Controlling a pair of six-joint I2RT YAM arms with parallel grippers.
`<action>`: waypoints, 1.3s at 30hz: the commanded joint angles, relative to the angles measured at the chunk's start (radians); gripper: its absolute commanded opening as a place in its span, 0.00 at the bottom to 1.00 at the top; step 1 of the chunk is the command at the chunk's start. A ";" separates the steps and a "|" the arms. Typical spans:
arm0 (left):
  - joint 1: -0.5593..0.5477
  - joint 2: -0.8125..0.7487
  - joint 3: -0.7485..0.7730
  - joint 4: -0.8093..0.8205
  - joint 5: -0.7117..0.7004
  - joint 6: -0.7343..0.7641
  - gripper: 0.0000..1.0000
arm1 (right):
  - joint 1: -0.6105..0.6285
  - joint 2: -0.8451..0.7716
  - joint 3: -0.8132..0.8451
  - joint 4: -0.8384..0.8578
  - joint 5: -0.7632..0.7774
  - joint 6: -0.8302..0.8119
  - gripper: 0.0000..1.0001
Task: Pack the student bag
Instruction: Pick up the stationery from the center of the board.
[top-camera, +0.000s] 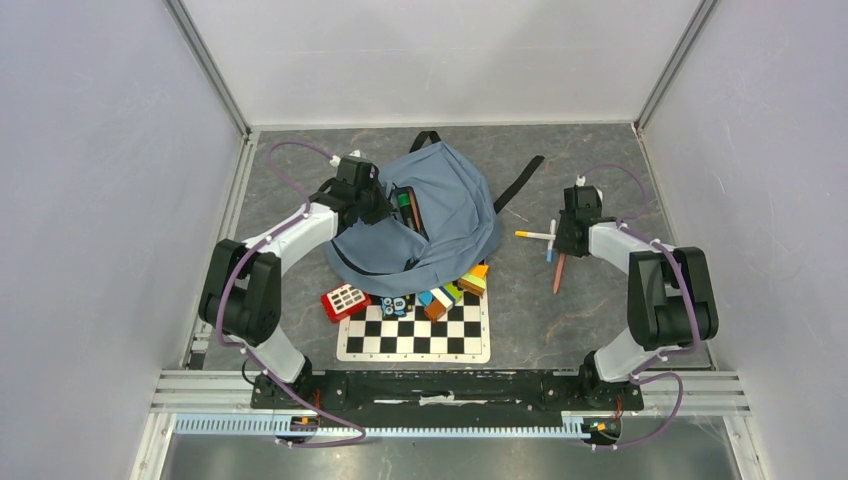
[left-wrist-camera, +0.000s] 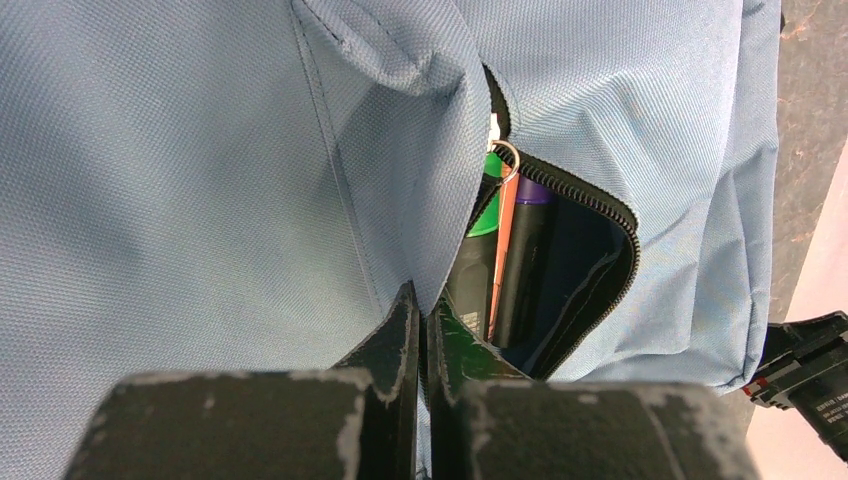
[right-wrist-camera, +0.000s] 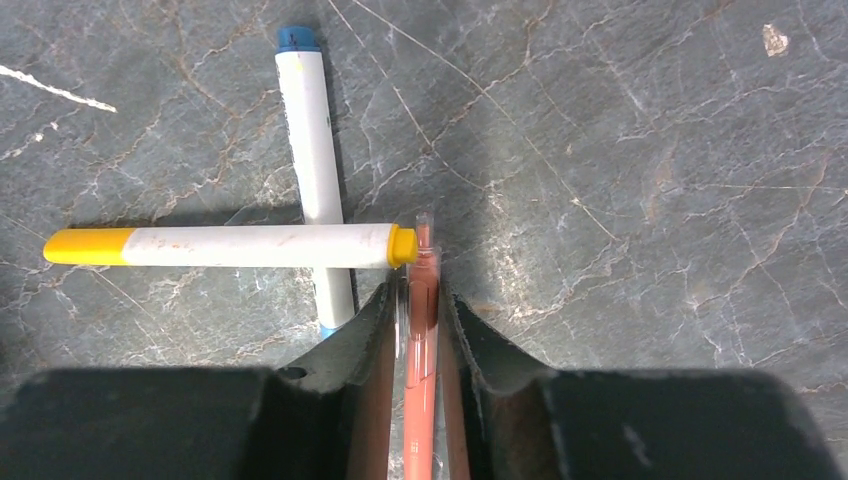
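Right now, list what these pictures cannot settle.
- Left wrist: lower ends of the green-capped marker and purple-capped marker, hidden inside the student bag, behind the left gripper.
- Right wrist: rear of the pen, hidden by the right gripper; grip unclear.
- Top: colored blocks at the bag's edge, too small to identify.

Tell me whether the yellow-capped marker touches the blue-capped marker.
Touching. The right wrist view shows the yellow-capped marker lying straight across the blue-capped marker, resting on its barrel.

Boxed-in cell, we see walls on three sides.
We've got a dark grey stone-pattern tabletop with pale veins, a white back wall, pale grey side walls, metal corner posts and aluminium rails along the near edge; light is even, shadows soft.
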 joint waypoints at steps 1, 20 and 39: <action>0.001 -0.028 -0.013 0.019 0.012 -0.034 0.02 | 0.015 0.047 -0.024 -0.125 0.018 -0.026 0.23; 0.000 -0.023 -0.018 0.038 0.033 -0.038 0.02 | 0.109 -0.238 -0.067 -0.097 0.022 -0.119 0.08; 0.000 -0.087 -0.078 0.025 0.003 -0.037 0.02 | 0.416 0.033 0.078 -0.057 -0.034 -0.245 0.46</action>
